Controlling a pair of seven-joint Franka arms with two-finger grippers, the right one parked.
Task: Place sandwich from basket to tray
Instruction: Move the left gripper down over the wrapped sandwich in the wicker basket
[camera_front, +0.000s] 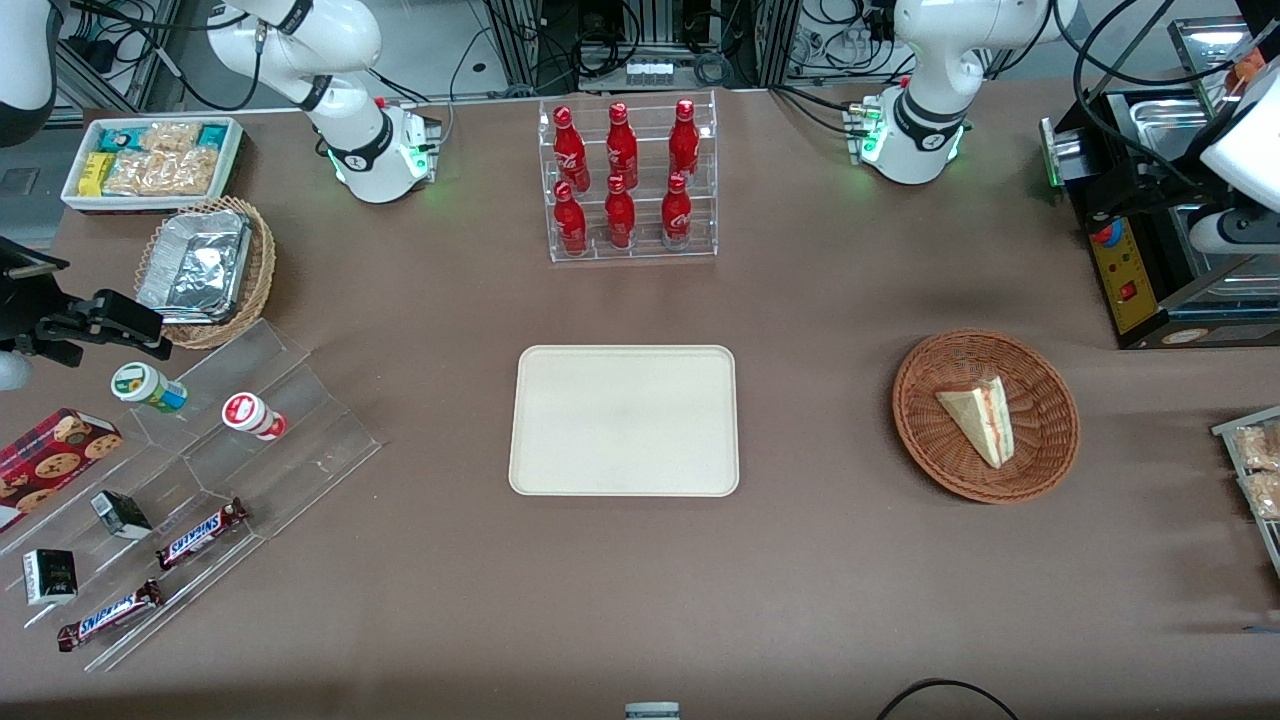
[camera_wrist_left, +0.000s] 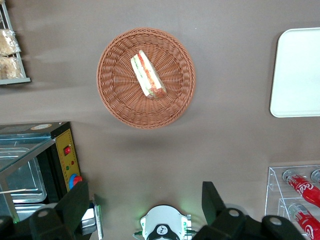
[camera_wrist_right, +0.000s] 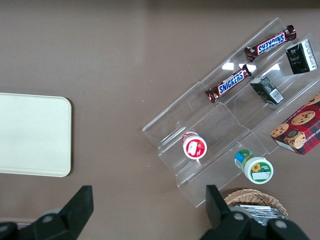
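The sandwich (camera_front: 978, 418) (camera_wrist_left: 148, 75), a pale triangular wedge with red, orange and green filling, lies in the round reddish-brown wicker basket (camera_front: 920, 420) (camera_wrist_left: 115, 95) toward the working arm's end of the table. The cream rectangular tray (camera_front: 624, 420) (camera_wrist_left: 300, 75) (camera_wrist_right: 30, 135) lies flat mid-table with nothing on it. My gripper (camera_wrist_left: 144, 192) hangs high above the table, over bare surface between the basket and the working arm's base (camera_wrist_left: 165, 227). Its fingers (camera_wrist_left: 77, 197) stand wide open with nothing between them.
A clear rack of red bottles (camera_front: 627, 180) (camera_wrist_left: 300, 190) stands farther from the front camera than the tray. A black machine with a yellow panel (camera_front: 1150, 250) (camera_wrist_left: 50, 160) and a tray of snack packets (camera_front: 1255, 470) flank the basket. Stepped acrylic shelves (camera_front: 200, 480) sit toward the parked arm's end.
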